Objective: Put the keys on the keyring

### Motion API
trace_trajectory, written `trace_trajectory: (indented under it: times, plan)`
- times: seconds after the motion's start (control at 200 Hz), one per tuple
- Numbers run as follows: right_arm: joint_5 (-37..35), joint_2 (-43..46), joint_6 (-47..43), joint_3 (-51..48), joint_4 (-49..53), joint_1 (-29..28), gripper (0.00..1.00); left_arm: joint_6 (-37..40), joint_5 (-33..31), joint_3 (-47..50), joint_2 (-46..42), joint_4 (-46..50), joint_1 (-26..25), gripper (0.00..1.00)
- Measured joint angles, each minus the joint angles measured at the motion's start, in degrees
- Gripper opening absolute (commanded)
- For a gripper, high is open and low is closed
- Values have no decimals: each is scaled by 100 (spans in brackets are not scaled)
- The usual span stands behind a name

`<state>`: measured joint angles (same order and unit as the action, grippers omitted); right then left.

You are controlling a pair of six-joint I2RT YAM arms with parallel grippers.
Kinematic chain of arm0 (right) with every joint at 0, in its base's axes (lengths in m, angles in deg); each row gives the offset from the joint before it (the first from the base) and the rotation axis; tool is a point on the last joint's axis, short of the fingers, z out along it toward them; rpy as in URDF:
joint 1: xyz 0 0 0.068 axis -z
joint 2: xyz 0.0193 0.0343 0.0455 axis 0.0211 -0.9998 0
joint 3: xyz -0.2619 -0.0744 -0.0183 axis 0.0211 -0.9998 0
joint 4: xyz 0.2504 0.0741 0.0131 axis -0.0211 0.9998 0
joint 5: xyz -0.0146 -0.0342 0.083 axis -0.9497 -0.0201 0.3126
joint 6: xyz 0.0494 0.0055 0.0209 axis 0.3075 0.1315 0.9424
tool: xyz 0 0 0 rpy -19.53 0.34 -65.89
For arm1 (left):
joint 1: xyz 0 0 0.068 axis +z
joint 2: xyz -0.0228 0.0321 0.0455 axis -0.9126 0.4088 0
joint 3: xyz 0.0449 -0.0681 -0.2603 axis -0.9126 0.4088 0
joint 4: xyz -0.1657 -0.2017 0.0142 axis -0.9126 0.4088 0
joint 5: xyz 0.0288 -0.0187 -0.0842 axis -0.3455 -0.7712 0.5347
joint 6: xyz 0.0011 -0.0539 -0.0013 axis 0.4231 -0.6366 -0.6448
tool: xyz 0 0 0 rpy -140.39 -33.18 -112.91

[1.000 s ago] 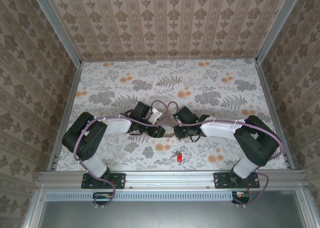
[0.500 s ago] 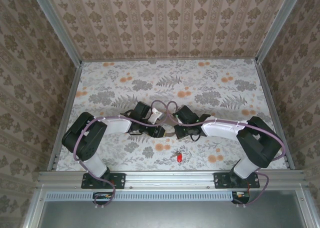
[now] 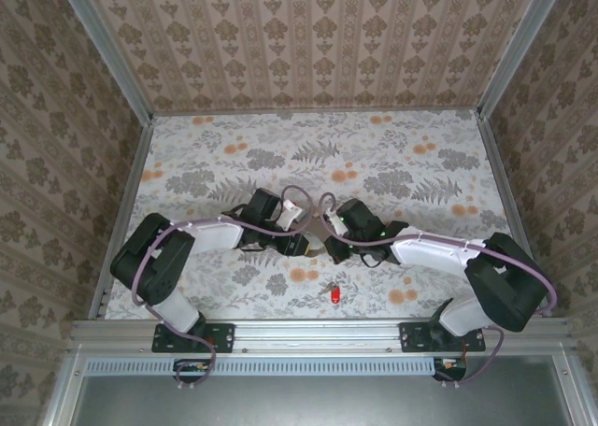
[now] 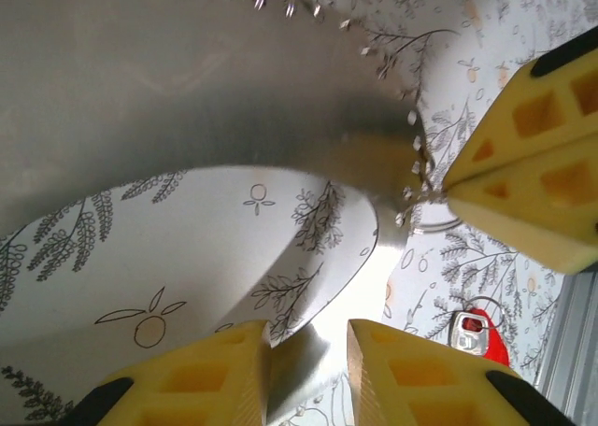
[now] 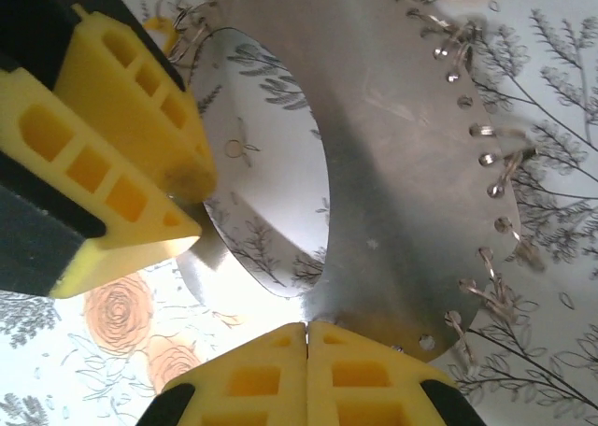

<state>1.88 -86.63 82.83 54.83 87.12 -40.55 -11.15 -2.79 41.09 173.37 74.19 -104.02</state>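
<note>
R jaws: the right gripper has its yellow fingers pressed together on the near edge of the keyring. That's a flat silvery metal band curved into a wide loop, w/ small holes & thin wire rings along its outer edge.

L jaws: the left gripper stands at a narrow gap, w/ the band's edge pinched between its two yellow pads. So both arms hold the same loop from opposite sides, tips close together, mid-table just ahead of the bases.

Outward: the red key is tiny, w/ a bright red head & a bit of silver metal on it. It lies loose on the floral-print table near the front edge, apart from both grippers. The left wrist view shows it past the loop's rim, not touching.

A small yellow bit sits by a cluster of wire rings at the band's far edge, behind the L fingers. Prob. the yellow-gold key, but can't tell if it's threaded on or just beside.

Progress, my read:
- Ring gripped & braced by both arms, so prep is done.
- Red key def. not on.
- Yellow one unclear, so at least half the job is left, poss. all.
- One gripper would need to let go to fetch the red key.
</note>
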Motion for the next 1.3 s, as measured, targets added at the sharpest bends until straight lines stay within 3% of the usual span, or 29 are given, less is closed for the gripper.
trace_trajectory:
  times: [0.49, 0.61, 0.845, 1.09, 1.3]
  plan:
    - [671, -625, 514, -299, -732, 439, 0, -42, 28, 46, 120, -44, 0, 29]
    - [693, -658, 535, -293, -785, 439, 12, -42, 28, 61, 120, -48, 0, 29]
    - [643, -658, 511, -264, -734, 437, 23, -42, 28, 61, 162, -83, 0, 29]
    - [636, -658, 507, -262, -710, 439, 16, -44, 31, 61, 186, -116, 0, 29]
    - [616, -656, 483, -262, -645, 439, 0, -44, 28, 61, 186, -133, 0, 29]
